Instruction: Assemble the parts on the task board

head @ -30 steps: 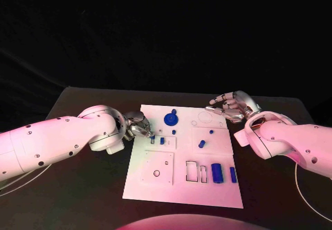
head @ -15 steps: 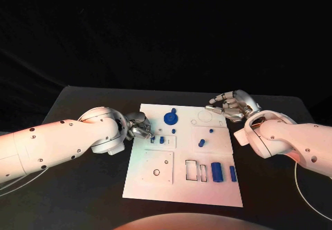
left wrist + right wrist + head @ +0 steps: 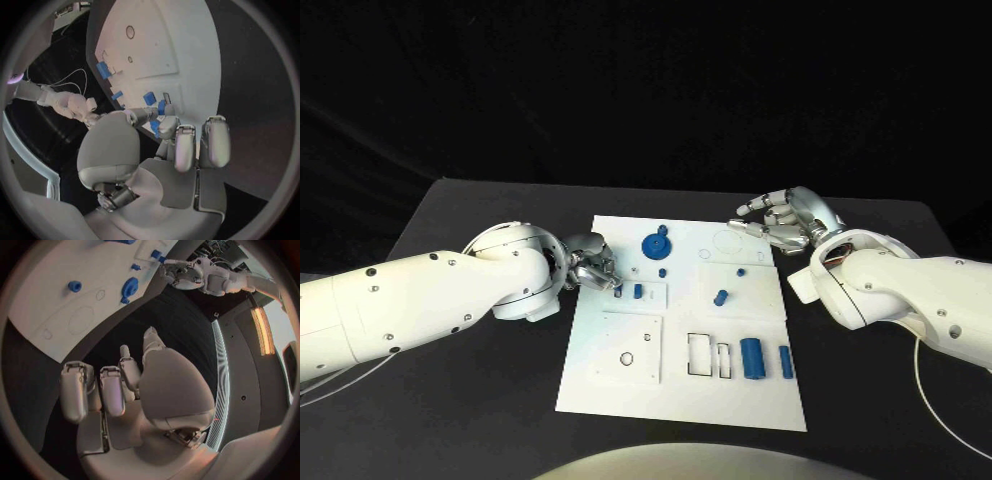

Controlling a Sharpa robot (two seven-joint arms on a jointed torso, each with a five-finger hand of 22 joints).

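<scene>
The left hand (image 3: 593,265) pinches a small blue part (image 3: 160,107) at the task board (image 3: 632,400) edge, while the right hand (image 3: 783,222) hovers curled, empty.

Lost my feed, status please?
Left hand pinching a small blue part at the board's left edge. Right hand empty, fingers curled, off the far right corner. Nothing blocking.

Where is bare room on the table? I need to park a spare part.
Free: the black table near the white task board on either side, beneath both arms. Crowded: the board's far left edge around the left hand and small blue parts.
</scene>
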